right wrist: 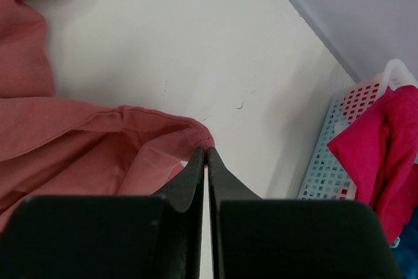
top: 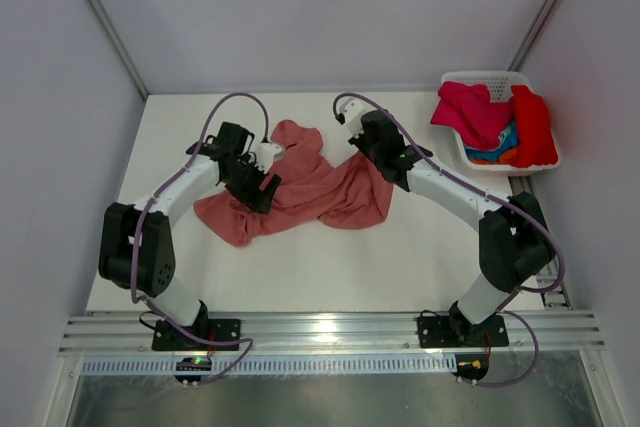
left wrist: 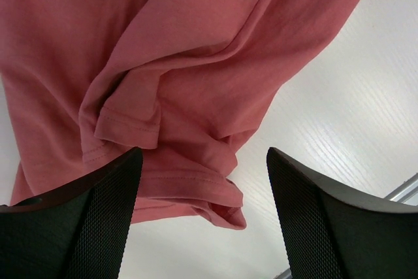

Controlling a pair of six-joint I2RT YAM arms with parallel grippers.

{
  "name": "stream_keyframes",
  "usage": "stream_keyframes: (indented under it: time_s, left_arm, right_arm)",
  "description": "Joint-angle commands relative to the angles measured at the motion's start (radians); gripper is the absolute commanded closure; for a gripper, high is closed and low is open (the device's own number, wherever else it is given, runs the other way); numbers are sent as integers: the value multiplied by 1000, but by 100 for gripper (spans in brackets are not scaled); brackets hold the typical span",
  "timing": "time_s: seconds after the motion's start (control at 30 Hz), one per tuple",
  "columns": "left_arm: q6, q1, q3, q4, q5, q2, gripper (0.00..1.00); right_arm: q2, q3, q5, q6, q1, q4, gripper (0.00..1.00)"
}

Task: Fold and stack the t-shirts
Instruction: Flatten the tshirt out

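A salmon t-shirt (top: pixel 320 187) lies crumpled in the middle of the white table (top: pixel 400 257). My left gripper (top: pixel 262 187) hovers over its left part, open. In the left wrist view a folded hem corner of the salmon t-shirt (left wrist: pixel 215 194) sits between the spread fingers (left wrist: pixel 98 220) without touching them; the left gripper (left wrist: pixel 204 184) holds nothing. My right gripper (right wrist: pixel 207 151) is shut on the hem of the salmon t-shirt (right wrist: pixel 163 129) at the shirt's right edge, below the right gripper (top: pixel 372 152) in the top view. More t-shirts, magenta (top: pixel 470 112) and red (top: pixel 535 127), fill the basket.
A white plastic basket (top: pixel 500 79) stands at the back right corner, also holding blue (top: pixel 505 142) and orange (top: pixel 485 158) cloth. The same basket (right wrist: pixel 326 161) shows at the right of the right wrist view. A metal rail (top: pixel 330 332) runs along the near edge.
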Motion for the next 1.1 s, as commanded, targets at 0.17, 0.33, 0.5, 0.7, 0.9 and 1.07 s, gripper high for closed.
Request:
stream_keyframes:
  time_s: [0.17, 0.33, 0.5, 0.7, 0.9, 1.07]
  left_arm:
    - [-16, 0, -15, 72, -38, -5, 22]
    - [-16, 0, -29, 90, -57, 10, 22]
    - [-18, 0, -38, 101, -66, 29, 23]
    - [-19, 0, -45, 113, -84, 33, 23]
    - [-16, 0, -43, 127, -118, 13, 23]
    - [-21, 0, -38, 128, -129, 12, 23]
  right_arm:
    - [-27, 12, -6, 4, 4, 21, 97]
    - [-27, 12, -6, 2, 4, 19, 97]
    - [-26, 10, -6, 4, 5, 16, 97]
    - [-23, 10, -6, 2, 4, 16, 97]
    - [-19, 12, -6, 1, 4, 15, 97]
    - [-18, 12, -6, -1, 4, 15, 97]
